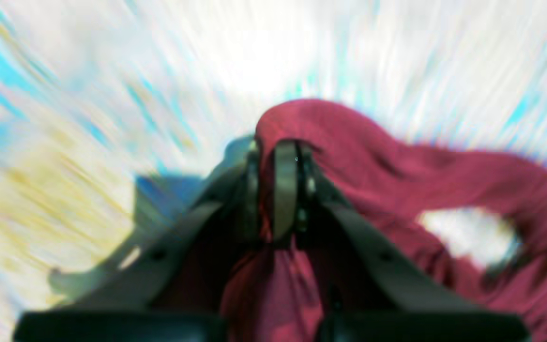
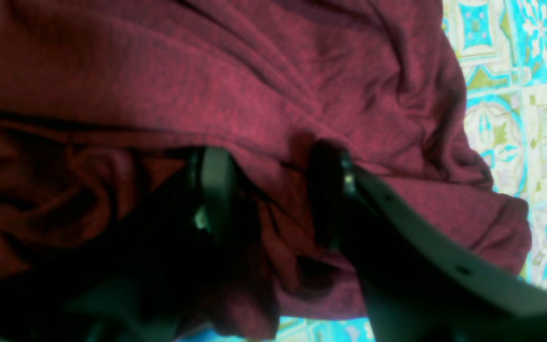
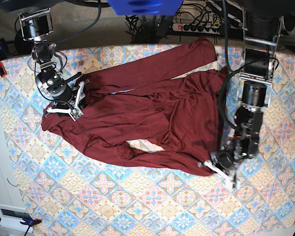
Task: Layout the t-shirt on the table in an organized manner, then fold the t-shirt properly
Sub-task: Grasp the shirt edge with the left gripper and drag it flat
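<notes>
Jaws of the left gripper pinch the t-shirt hem (right gripper agape), bare table nearby.

One t-shirt lies on one table, with two arms over it, each ending in one gripper, left and right, and one power strip near the table's edge.
</notes>
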Controlling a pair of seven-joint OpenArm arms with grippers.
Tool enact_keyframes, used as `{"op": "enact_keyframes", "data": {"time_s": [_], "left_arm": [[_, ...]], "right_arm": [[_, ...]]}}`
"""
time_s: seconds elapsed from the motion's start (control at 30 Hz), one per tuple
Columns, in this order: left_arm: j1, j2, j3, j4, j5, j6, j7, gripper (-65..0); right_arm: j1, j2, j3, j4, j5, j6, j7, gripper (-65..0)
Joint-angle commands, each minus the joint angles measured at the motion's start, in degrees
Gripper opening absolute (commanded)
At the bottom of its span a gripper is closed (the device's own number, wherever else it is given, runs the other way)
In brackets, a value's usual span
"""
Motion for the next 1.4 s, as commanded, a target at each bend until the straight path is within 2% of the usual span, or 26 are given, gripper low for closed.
{"op": "enact_keyframes", "data": {"time_s": [0.0, 0.1, 0.37, 0.57, 0.67, 0.77, 0.8, 0.97, 1.07, 1.17, 1.37], "left_arm": [[-1.8, -1.3, -1.8, 0.9, -0.1, -0.1, -0.8, -65.0], [-3.7, -3.2, -3.9, 0.7, 0.0, -0.1, -0.9, -65.0], [-6.2, -8.7, -4.1, -0.4, 0.1, 0.2, -1.1, -65.0], [-5.9, -13.5, -3.9, -5.3, 0.1, 0.3, -4.1, -65.0], [-5.9, -15.3, -3.9, -10.4, 0.1, 0.3, -4.6, -65.0], [-5.7, -16.6, -3.8, -10.6, 0.1, 0.3, -4.6, -65.0], [-4.4, -17.2, -3.8, -10.6, 0.1, 0.3, -4.6, -63.8], [-1.8, -17.6, -3.8, -10.6, 0.1, 0.2, -4.1, -43.3], [-0.5, -17.5, -3.9, -10.5, -0.4, 0.0, -4.4, -35.0], [1.3, -17.3, -4.1, -8.1, -1.5, 0.0, -4.1, -34.3], [11.2, -18.4, -5.3, 10.1, -8.6, 0.0, 0.9, -34.3]], "right_arm": [[0.6, 0.9, 0.4, 0.6, -0.3, -0.4, 0.2, -40.3], [0.6, 0.9, 0.4, 0.5, -0.3, -0.4, 0.2, -40.3], [0.6, 0.9, 0.4, 0.6, -0.3, -0.4, 0.2, -40.3], [0.6, 0.9, 0.4, 0.2, -0.3, -0.4, 0.2, -40.3], [0.6, 0.9, 0.4, 0.4, -0.3, -0.4, 0.2, -40.3], [0.6, 0.9, 0.4, 0.4, -0.3, -0.4, 0.2, -40.3], [0.6, 0.9, 0.4, 0.6, -0.3, -0.4, 0.2, -40.3], [0.5, 0.9, 0.4, 0.7, -0.3, -0.4, 0.2, -40.3], [0.5, 0.9, 0.3, 2.7, -0.3, -0.4, 0.2, -40.3], [-0.8, 0.9, 0.4, 5.5, -0.3, -0.4, 0.2, -40.3], [-3.2, 0.9, 0.9, 12.2, -0.3, -0.4, 0.2, -40.3]]}}
